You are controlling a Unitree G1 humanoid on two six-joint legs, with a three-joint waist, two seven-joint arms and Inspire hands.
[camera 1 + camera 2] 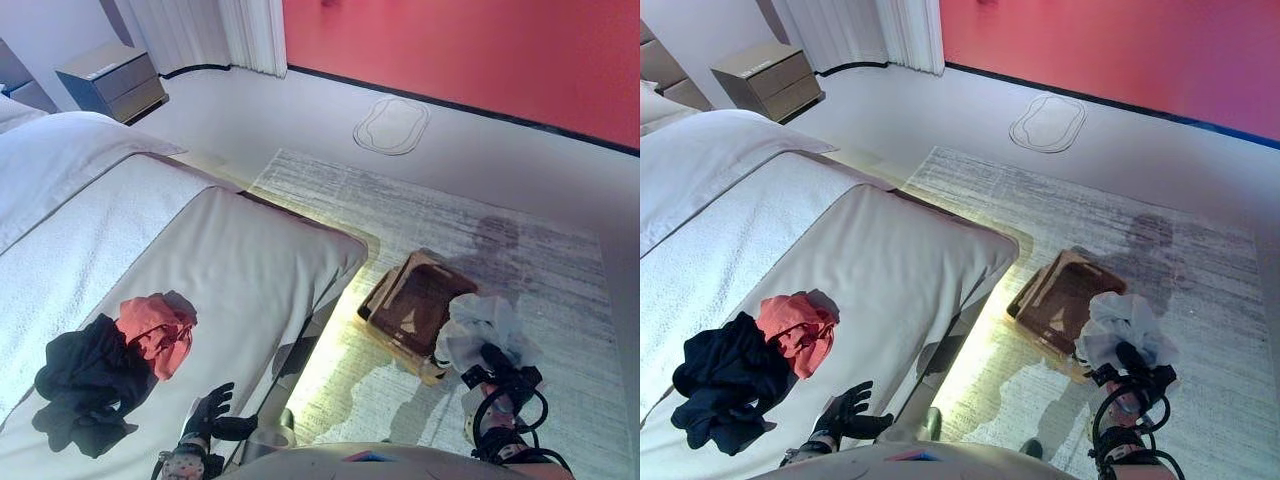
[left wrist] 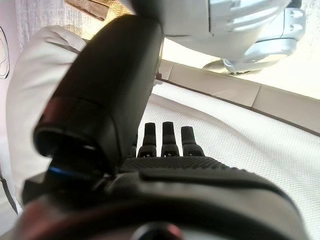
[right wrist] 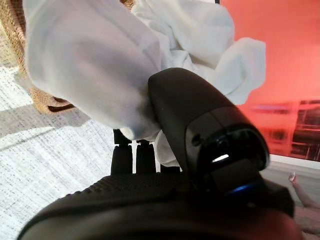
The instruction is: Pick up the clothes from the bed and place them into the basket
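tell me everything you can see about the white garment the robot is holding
The white garment is a thin, soft-looking cloth, bunched into loose crumpled folds with no clear shape. The right hand grips it from above, fingers and thumb closed into the fabric, so it hangs out beyond the fingers. It hangs in the air over the pale rug, just beside the near corner of the brown woven basket, not yet inside it. It touches nothing but the hand. Its type cannot be told.
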